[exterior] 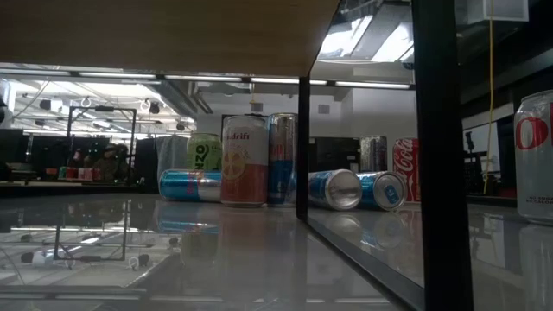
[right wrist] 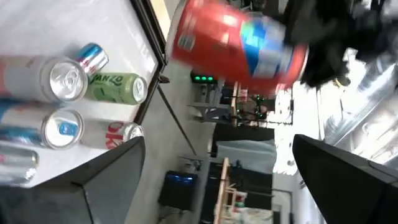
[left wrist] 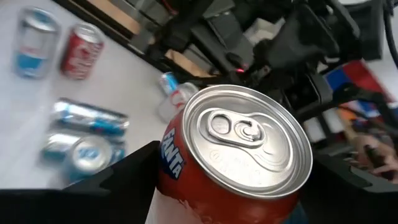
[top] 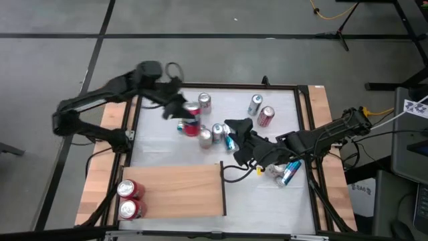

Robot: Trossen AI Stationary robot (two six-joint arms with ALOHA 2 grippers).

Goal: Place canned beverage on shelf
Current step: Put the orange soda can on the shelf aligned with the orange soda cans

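Above the worktop [top: 267,194], well beyond the shelf [top: 177,191], the left pincer [top: 179,110] grips a red Fanta can [left wrist: 239,155], its brand legible only to the left wrist view. The right pincer [top: 235,144], spread wide, hovers beside the shelf's far corner.

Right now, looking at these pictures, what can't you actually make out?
- Left gripper, high view: motion blur smears it and the Fanta can it holds.
- Shelf top, low view: only its underside shows, so the two red cans there are hidden.
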